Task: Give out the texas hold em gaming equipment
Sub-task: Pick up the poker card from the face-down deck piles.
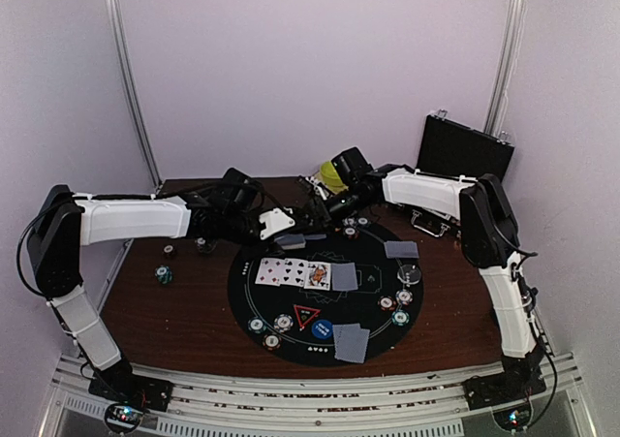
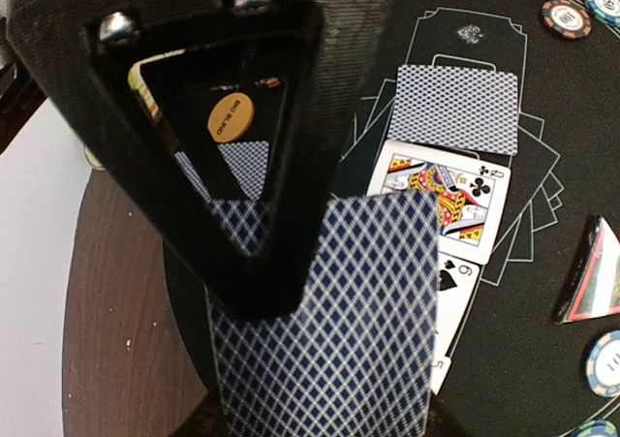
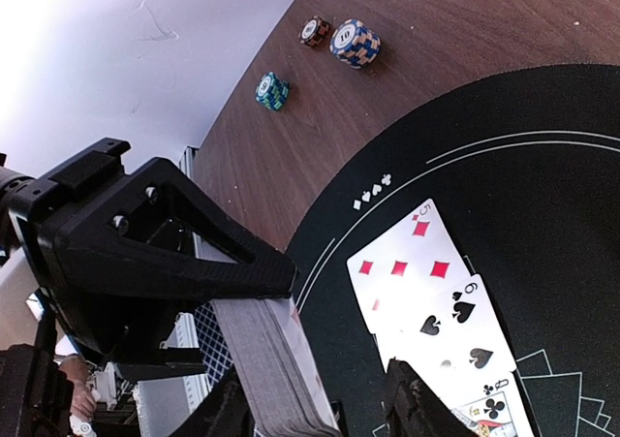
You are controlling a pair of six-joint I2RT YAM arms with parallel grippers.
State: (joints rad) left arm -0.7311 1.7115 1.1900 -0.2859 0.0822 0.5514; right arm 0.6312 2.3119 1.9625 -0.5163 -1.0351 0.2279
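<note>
Dealing, seen from above: both arms meet over the mat's (image 1: 373, 263) far rim, with face-up cards (image 1: 291, 272) laid at its centre. Left wrist — my left gripper (image 2: 266, 292) is pinched on the blue-backed deck (image 2: 339, 340). Right wrist — the deck (image 3: 276, 359) stands inside my right gripper (image 3: 320, 413) (clamped? can't tell). Next, I judge, I peel a card free and seat it.

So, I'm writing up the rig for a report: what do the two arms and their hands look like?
Both the left arm and right arm have white shells, black joints and looping black cables. The left hand has a black, textured, open triangular finger with two silver screws; the right hand is black and angular too.
</note>
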